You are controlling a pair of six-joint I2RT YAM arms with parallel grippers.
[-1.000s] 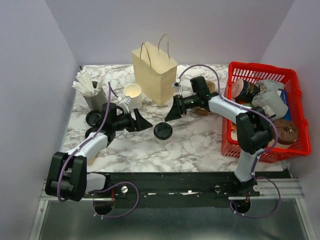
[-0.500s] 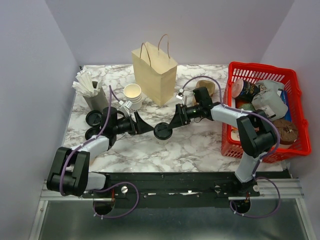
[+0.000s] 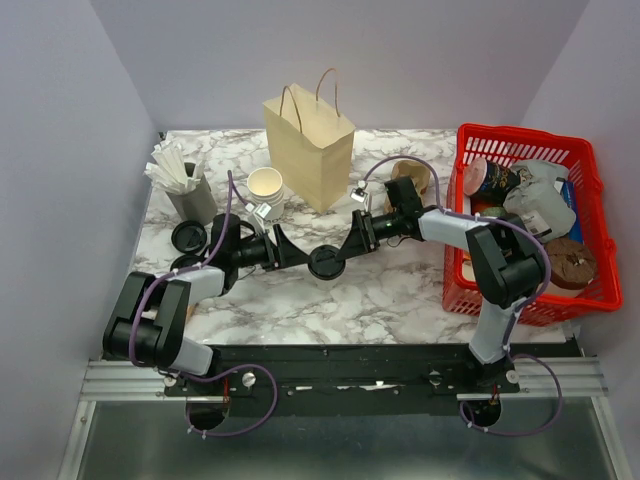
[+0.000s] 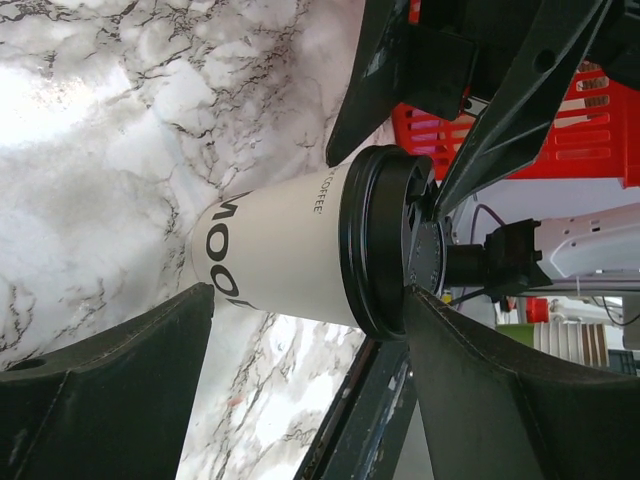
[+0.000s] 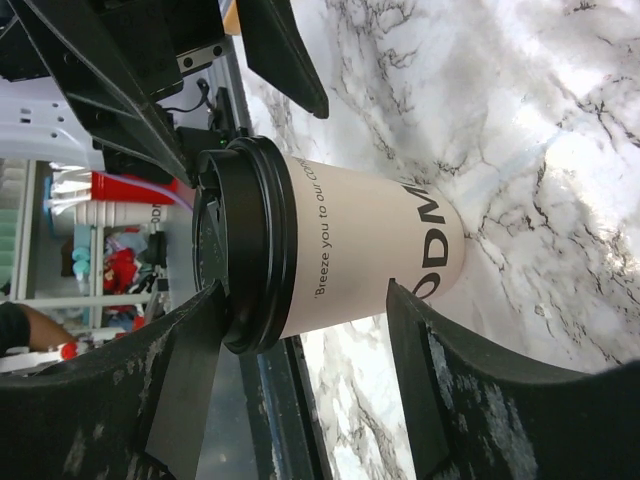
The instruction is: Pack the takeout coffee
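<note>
The left fingers (image 4: 110, 400) are spread. In their wrist view the takeout coffee (image 4: 280, 250) lies across the gap ahead of them, with one finger toward its base and the table (image 3: 400, 290) and the other toward its black lid. The right fingers (image 5: 470, 420) are also spread and frame the same cup from the opposite side, lid by one finger and base by the other. One tip looks close to the lid's rim, but I cannot tell whether either pair actually presses on the cup.

From above, the two pairs meet at the cup from left and right. It stands upright and lidded near the middle of the table. Bracketing it on both sides probably steadies or centres it before one arm takes it.

The paper bag (image 3: 310, 145) stands open farther back, handles up. It is apart from the cup and much taller, so the cup would have to be lifted over its rim.

- **Coffee and bag:** one lidded coffee and one bag.
- **Lidless cups:** one stack (image 3: 266, 185), just left of the bag.
- **Loose black lids:** two (image 3: 187, 236) at the left, the nearer one partly hidden by the arm.
- **Grey holder:** one (image 3: 192, 195), holding white wrapped sticks.
- **Red basket:** one (image 3: 590, 292) at the right, its packaged goods too jumbled to count.
</note>
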